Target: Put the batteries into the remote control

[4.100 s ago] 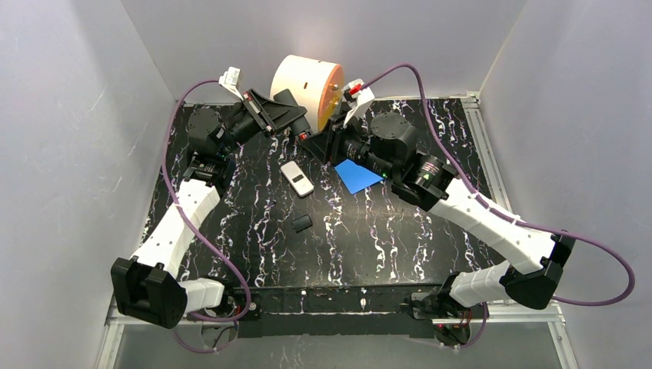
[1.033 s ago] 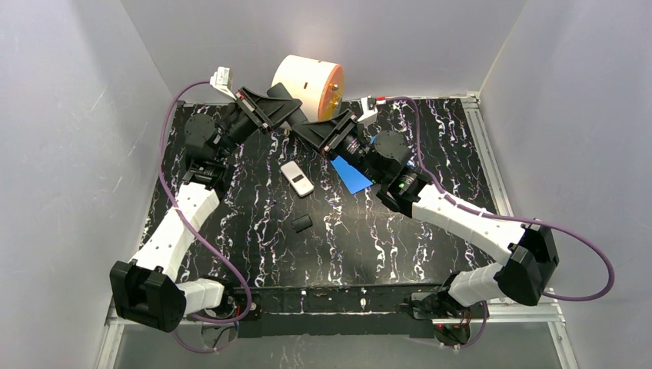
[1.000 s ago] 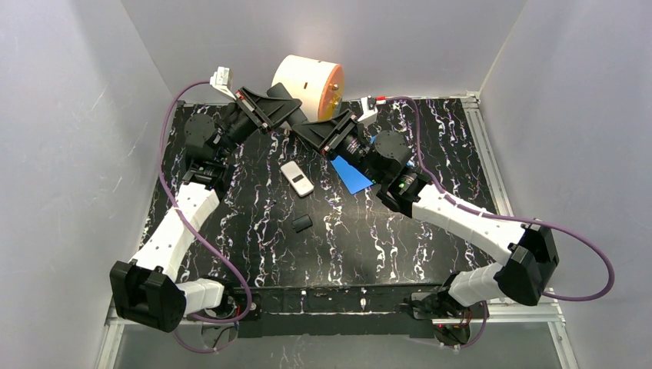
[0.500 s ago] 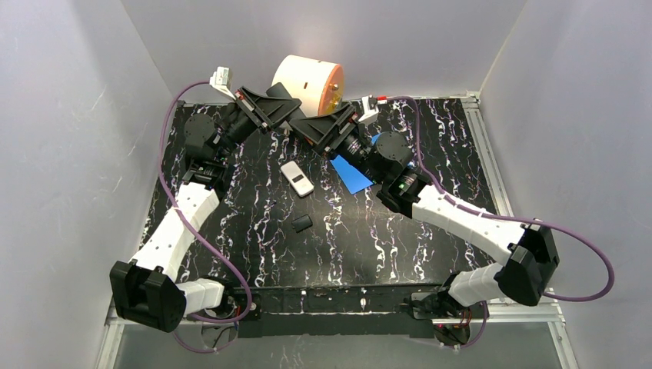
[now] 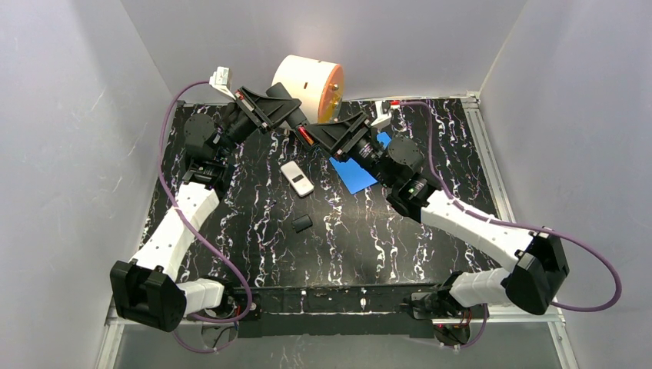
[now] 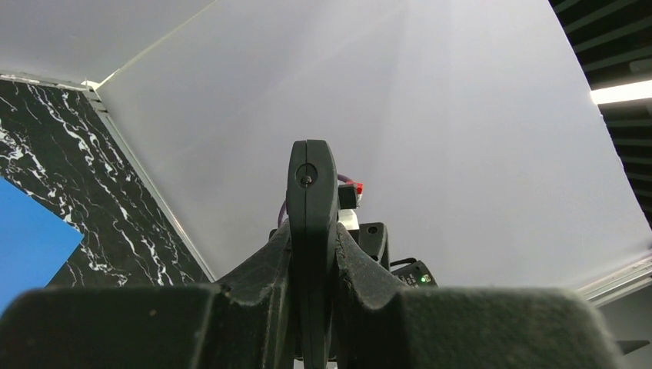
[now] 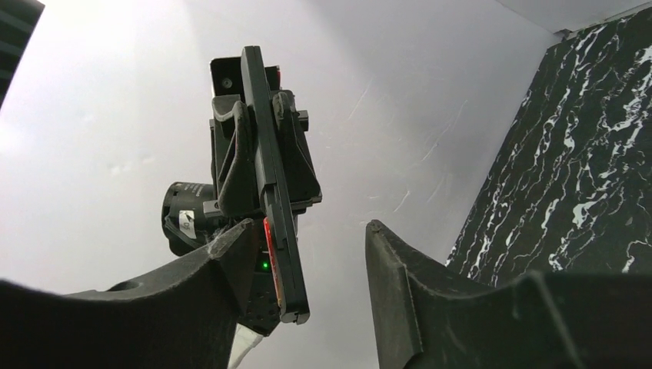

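My left gripper is raised at the back of the table, shut on a black remote control. In the left wrist view the remote stands edge-on, pinched between the fingers. An orange-red battery sits in the remote's lower end; it also shows as a red strip from above. My right gripper is open, and the remote's lower end hangs between its fingers, close to the left finger. From above the right gripper meets the remote from the right.
A white remote lies on the black marbled table, with a small black cover nearer the front. A blue card lies under the right arm. A cream and orange cylinder stands at the back wall.
The right arm has stayed at the remote. Its jaws opened wide, then narrowed partly. The red battery strip now shows in the remote. The left arm held still.
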